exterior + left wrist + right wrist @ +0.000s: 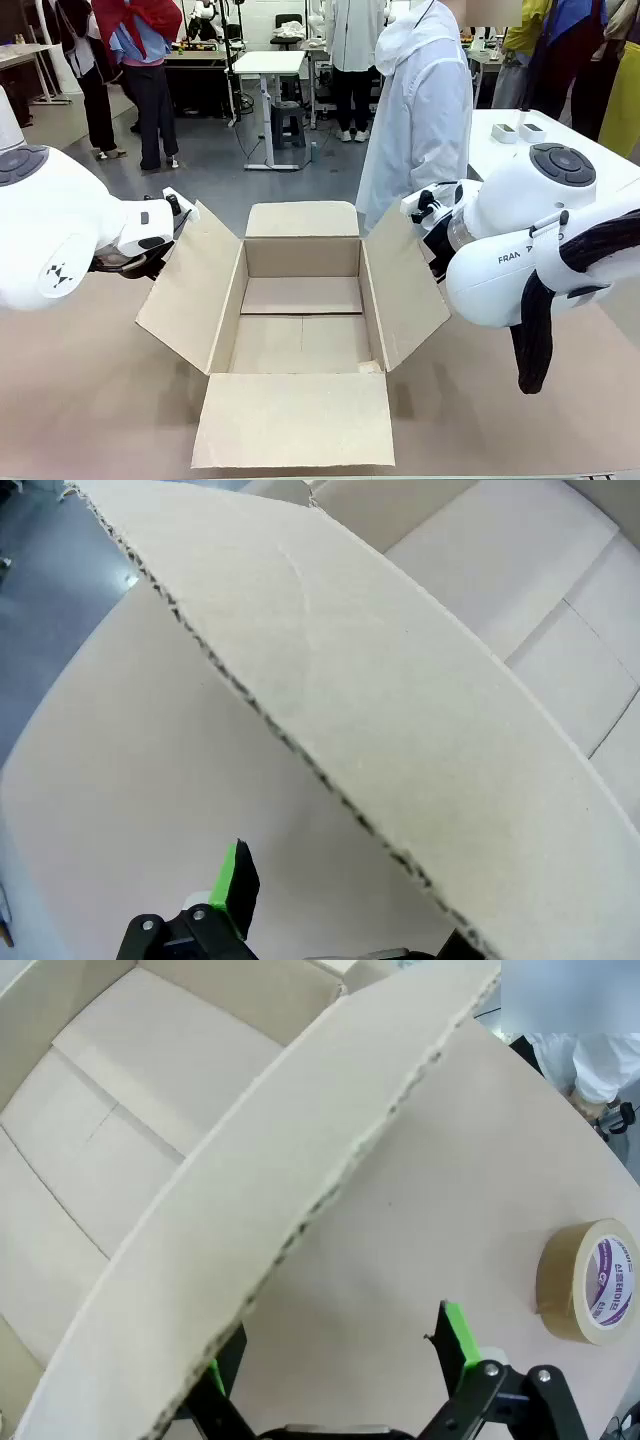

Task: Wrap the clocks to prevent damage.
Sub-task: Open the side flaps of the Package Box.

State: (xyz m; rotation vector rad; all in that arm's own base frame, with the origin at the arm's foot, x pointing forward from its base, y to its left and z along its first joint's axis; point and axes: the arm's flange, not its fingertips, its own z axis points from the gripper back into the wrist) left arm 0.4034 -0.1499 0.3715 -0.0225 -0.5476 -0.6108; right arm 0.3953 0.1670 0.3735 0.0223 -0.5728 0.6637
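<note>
The left arm (60,240) reaches in over the left edge of the table (80,400) to the left flap (190,295) of the brown carton (300,258), which leans outward. In the left wrist view the left jaws stand spread. One green-padded finger (235,888) is on the table side of the flap's ragged edge and the other is mostly hidden under the cardboard, so both are on the flap's outer side; whether either pad touches it cannot be told. The carton sits open in the middle of the table, its near flap (295,420) laid out toward the near edge and its far flap (302,218) standing up. Where the clocks are cannot be told. A person in a white coat (420,110) stands at the far edge, just right of the carton. The right arm (530,250) comes in from the right edge to the right flap (405,285). The right jaws are likewise spread on that flap's outer side, one green pad (455,1340) on the table side of its edge. A brown tape roll (590,1280) sits on the table beyond that pad, clear of the cardboard.
</note>
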